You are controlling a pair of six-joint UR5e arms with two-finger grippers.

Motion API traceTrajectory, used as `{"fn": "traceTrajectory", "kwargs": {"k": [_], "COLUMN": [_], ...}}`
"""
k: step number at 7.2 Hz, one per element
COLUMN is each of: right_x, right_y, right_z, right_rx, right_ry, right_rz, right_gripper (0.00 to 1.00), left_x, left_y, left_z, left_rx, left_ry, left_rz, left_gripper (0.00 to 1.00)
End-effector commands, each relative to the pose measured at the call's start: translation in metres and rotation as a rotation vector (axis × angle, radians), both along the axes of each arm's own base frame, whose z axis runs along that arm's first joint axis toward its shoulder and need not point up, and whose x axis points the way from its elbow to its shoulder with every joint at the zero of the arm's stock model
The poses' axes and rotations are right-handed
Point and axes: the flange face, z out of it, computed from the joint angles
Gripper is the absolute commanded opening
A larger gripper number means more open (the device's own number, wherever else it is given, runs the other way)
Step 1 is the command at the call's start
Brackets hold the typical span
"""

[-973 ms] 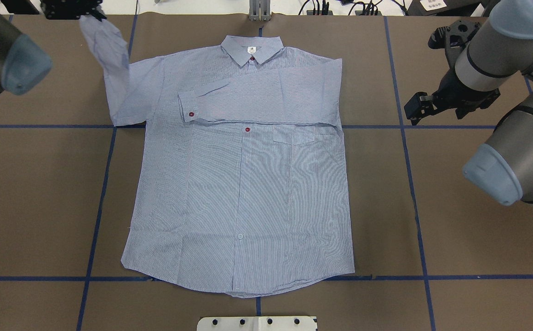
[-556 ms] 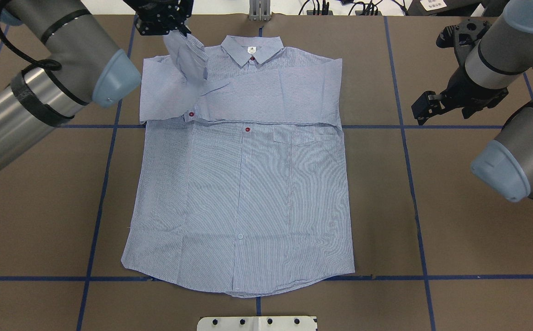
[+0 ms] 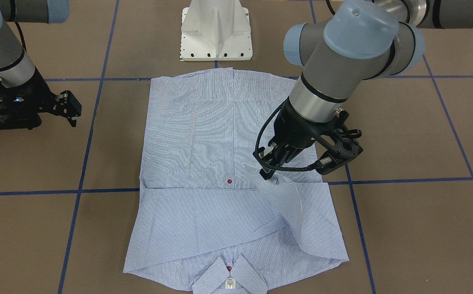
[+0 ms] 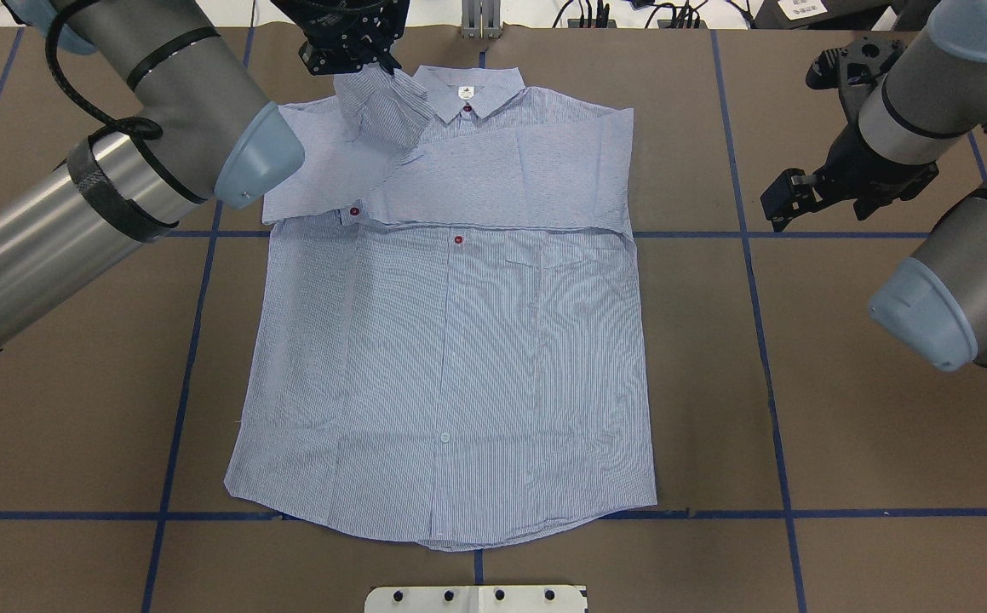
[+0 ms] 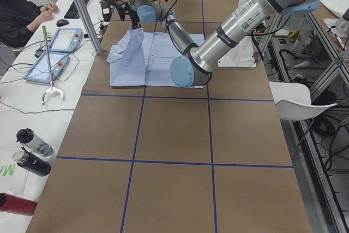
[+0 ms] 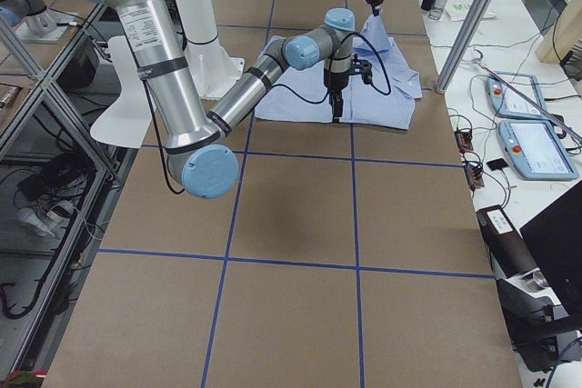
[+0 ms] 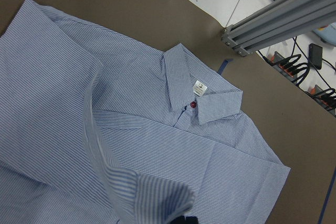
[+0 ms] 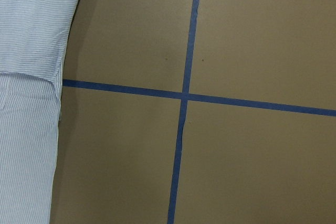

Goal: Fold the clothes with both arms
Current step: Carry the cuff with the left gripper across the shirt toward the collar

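Observation:
The light blue striped shirt (image 4: 459, 358) lies flat on the brown table, buttons up, with its collar (image 4: 467, 92) on the far side. One sleeve lies folded across the chest (image 4: 502, 183). My left gripper (image 4: 371, 58) is shut on the cuff of the other sleeve (image 4: 382, 106) and holds it raised over the shoulder, just left of the collar. In the front-facing view the same gripper (image 3: 269, 176) hangs above the chest while the sleeve (image 3: 289, 204) drapes down. My right gripper (image 4: 778, 204) hovers open over bare table to the right of the shirt, holding nothing.
Blue tape lines (image 4: 766, 340) divide the table into squares. The white pedestal base (image 3: 216, 28) stands at the near edge by the hem. A person (image 5: 22, 15), tablets (image 5: 54, 53) and bottles (image 5: 32, 151) are at a side desk off the table.
My left gripper has carried the sleeve from the far left corner rightward, over the shirt's shoulder and up to the collar. The right arm has barely shifted.

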Motion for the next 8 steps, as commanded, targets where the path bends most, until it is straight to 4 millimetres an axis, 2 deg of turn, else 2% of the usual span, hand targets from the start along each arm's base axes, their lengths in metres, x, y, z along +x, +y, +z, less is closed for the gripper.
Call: {"fn": "traceTrajectory", "kwargs": {"k": [1,5,6,8], "right_x": [-0.002,-0.003,-0.003,-0.001], "right_y": [-0.002,-0.003,-0.003,-0.002], "right_z": [0.001,0.001,0.001,0.003], "right_rx": [-0.002,-0.004,-0.004,-0.010], "right_ry": [0.002,0.004,0.004,0.002], "right_rz": [-0.001,0.001,0.001,0.003], "right_gripper": [1.00,1.00,1.00,1.00], "left_x": [0.013,0.041,0.063,0.097], "left_y": [0.009,0.024,0.040,0.049], "left_z": [-0.007,0.000,-0.003,0.001], "left_rx": [0.003,0.019,0.050,0.101], "left_ry": [0.010,0.005,0.033,0.077], "left_rz": [0.021,0.069,0.102,0.145], "left_gripper": [0.00,0.00,0.00,0.00]}}
